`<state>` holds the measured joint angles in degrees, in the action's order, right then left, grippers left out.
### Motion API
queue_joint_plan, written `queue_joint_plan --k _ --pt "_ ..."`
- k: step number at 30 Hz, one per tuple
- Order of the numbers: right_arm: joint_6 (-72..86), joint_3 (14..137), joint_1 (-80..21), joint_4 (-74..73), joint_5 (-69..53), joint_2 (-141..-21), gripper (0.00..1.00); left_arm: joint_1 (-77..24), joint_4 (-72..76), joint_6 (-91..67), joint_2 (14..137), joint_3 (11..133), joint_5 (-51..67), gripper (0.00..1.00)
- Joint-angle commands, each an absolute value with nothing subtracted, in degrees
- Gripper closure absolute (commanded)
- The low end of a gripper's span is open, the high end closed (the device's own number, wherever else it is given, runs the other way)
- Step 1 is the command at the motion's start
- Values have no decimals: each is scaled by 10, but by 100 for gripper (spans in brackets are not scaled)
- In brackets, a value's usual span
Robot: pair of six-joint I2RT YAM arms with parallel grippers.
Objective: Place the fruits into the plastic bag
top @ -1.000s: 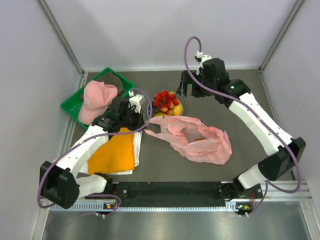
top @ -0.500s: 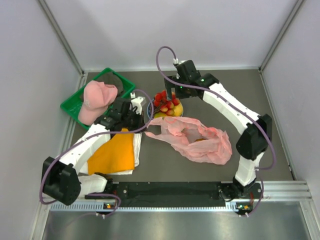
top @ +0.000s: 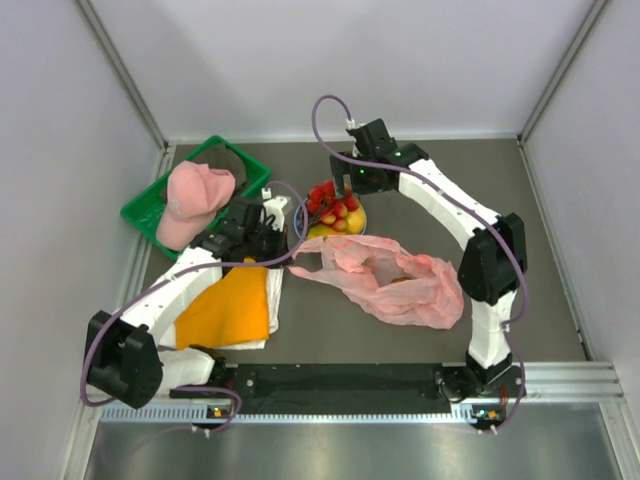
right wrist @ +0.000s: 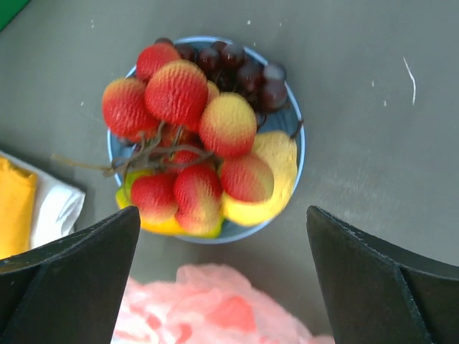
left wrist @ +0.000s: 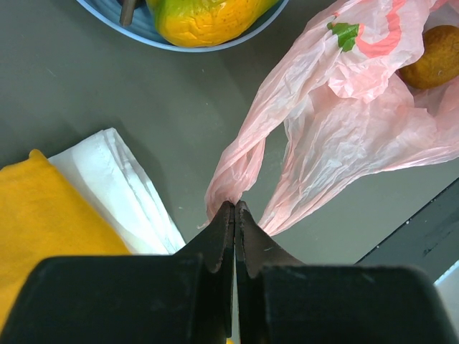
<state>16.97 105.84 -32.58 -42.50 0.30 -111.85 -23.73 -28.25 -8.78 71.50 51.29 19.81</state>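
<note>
L ARM PINCHING, R ARM HOVERING: I am working the pick step of the bagging job, w/ most of it left to do. My left gripper is pressing its jaws tight together on a twisted handle loop of the pink plastic bag. The bag is lying crumpled on the table just beside the plate, on the side nearer the arm bases. At least one item is sitting inside it: a brownish-orange round one.

The rest of the fruits are waiting in a heap on the blue plate. Red ones are tangling on thin stems, dark grapes are lying at the far rim, and a yellow-orange mango is resting underneath. My right gripper is hanging above that heap, jaws spread wide and gripping nothing.

Next move, as I am judging it: I am planning to bring R down onto one fruit atop the pile, prob. a red one. The reds look joined by stems, so a whole cluster may be coming up together. L will need to be holding the loop up so the bag's mouth stays open. The orange cloth and white cloth beside L are playing no part.
</note>
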Motion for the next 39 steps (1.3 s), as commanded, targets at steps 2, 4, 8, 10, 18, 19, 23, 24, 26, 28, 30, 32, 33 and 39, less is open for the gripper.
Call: queue_joint_plan --k 2,4,8,10,18,19,23,24,26,28,30,32,33,39 --pt "127 1137 -298 -396 -38 -1187 3 -240 -277 -80 706 512 205 100" --pt "100 1157 -293 -389 -54 -1200 4 -240 -277 -80 704 512 201 100" --pt "69 1181 -291 -390 -68 -1225 9 -239 -277 -78 703 512 200 100" --pt "59 1187 -291 -393 -80 -1237 13 -239 -277 -80 704 513 202 100" --pt "52 1159 -292 -367 -135 -1240 22 -239 -277 -80 705 513 206 100" --pt "53 1157 -291 -366 -137 -1242 23 -239 -277 -79 705 513 205 100" --pt "51 1155 -292 -362 -138 -1252 26 -239 -276 -80 706 513 205 100" --pt "51 1155 -291 -365 -135 -1254 27 -240 -276 -80 705 513 205 100" --pt "48 1155 -291 -366 -134 -1260 29 -239 -276 -80 705 514 205 100" --pt "44 1145 -292 -367 -133 -1261 30 -239 -277 -80 704 513 204 100" --pt "40 1136 -292 -365 -128 -1259 31 -239 -277 -80 704 513 205 100" --pt "39 1128 -293 -358 -129 -1259 32 -239 -277 -81 705 513 206 100" --pt "39 1127 -293 -355 -133 -1260 32 -239 -277 -81 705 513 206 100" --pt "26 1120 -300 -328 -120 -1263 38 -239 -276 -81 708 513 207 100"
